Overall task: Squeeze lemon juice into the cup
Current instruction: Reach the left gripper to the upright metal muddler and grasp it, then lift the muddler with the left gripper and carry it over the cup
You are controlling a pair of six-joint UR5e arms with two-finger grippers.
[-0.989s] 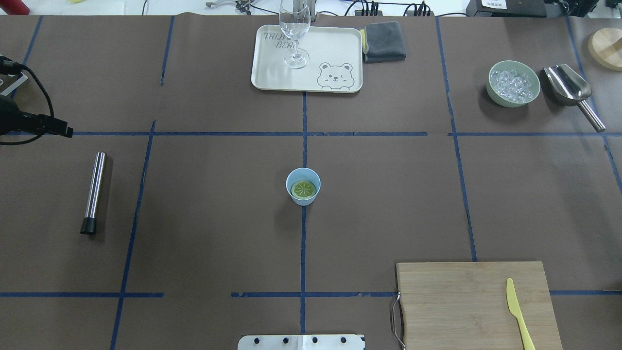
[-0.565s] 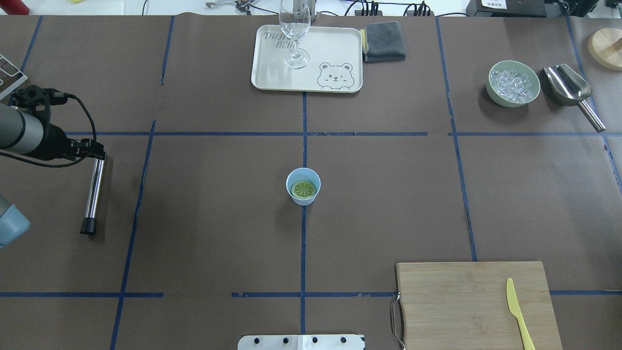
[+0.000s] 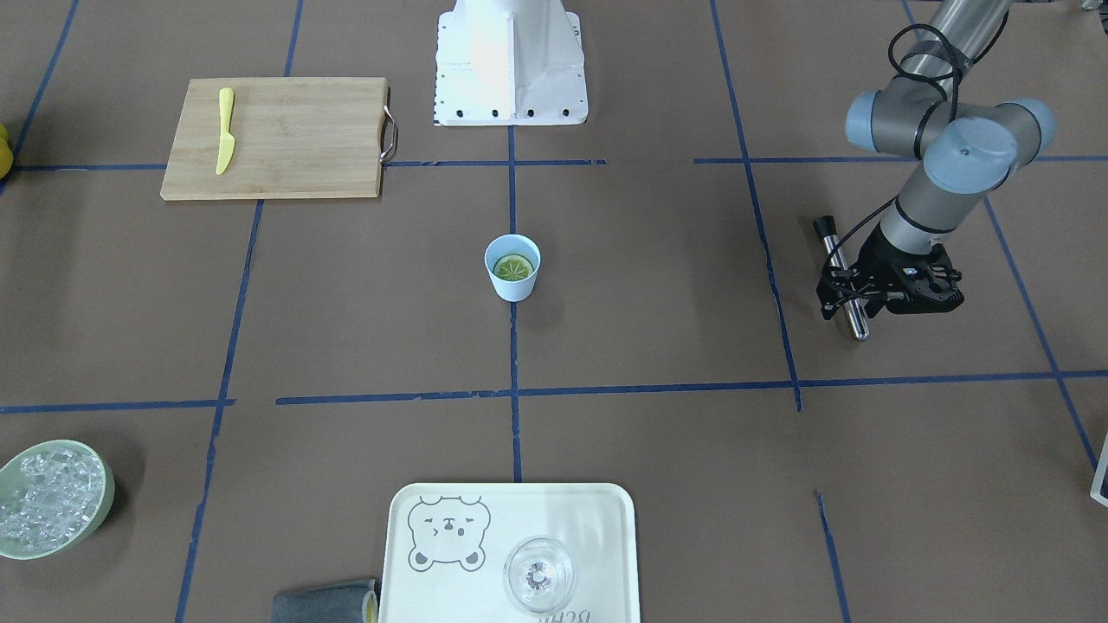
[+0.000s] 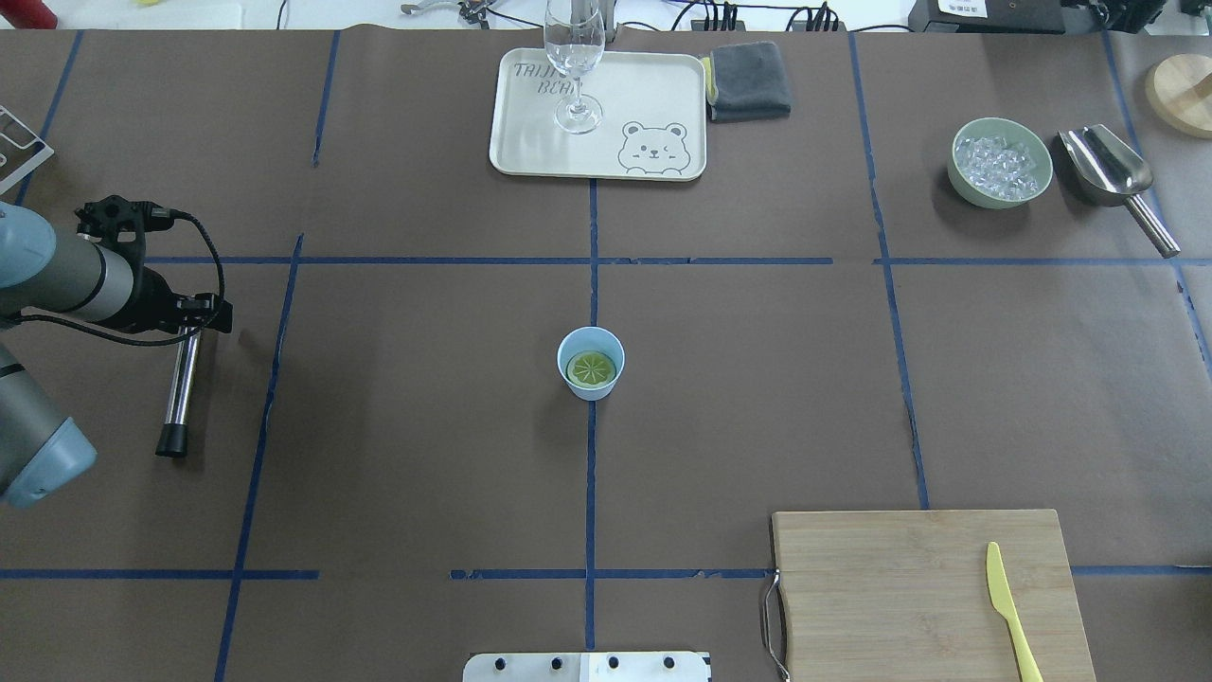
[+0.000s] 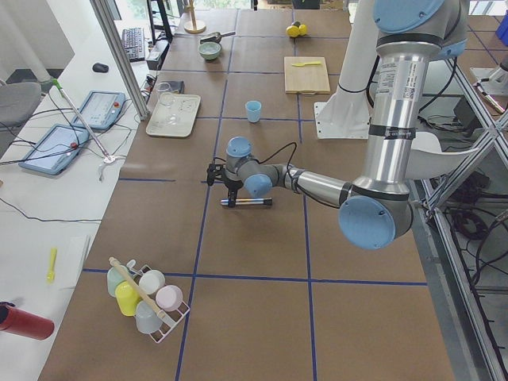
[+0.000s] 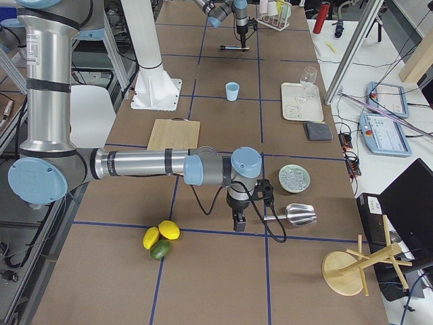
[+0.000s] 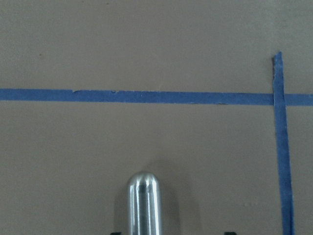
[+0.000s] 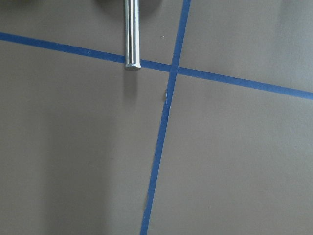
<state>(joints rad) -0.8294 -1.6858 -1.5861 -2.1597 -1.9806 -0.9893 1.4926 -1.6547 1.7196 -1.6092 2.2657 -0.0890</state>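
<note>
The lemon [image 4: 591, 369] half lies cut face up inside the light blue cup [image 4: 592, 391], which stands at the table's centre; both also show in the front-facing view, lemon [image 3: 513, 267] and cup [image 3: 513, 289]. My left gripper [image 4: 194, 322] hangs at the far left over the upper end of a steel muddler [image 4: 178, 388], far from the cup. The left wrist view shows the muddler's rounded end [image 7: 143, 205] between wide-set fingertips, so the gripper is open. My right gripper [image 6: 238, 223] shows only in the exterior right view, by the scoop's handle; I cannot tell its state.
A cream tray [image 4: 653, 95] with a wine glass [image 4: 575, 57] and a grey cloth [image 4: 750, 80] stand at the back. A green bowl of ice [image 4: 1002, 161] and a steel scoop [image 4: 1113, 170] are back right. A cutting board [image 4: 909, 587] holds a yellow knife [image 4: 1008, 606].
My left arm has come in from the left edge and its gripper has moved right and down onto the muddler's upper end. The cup and lemon have not moved.
</note>
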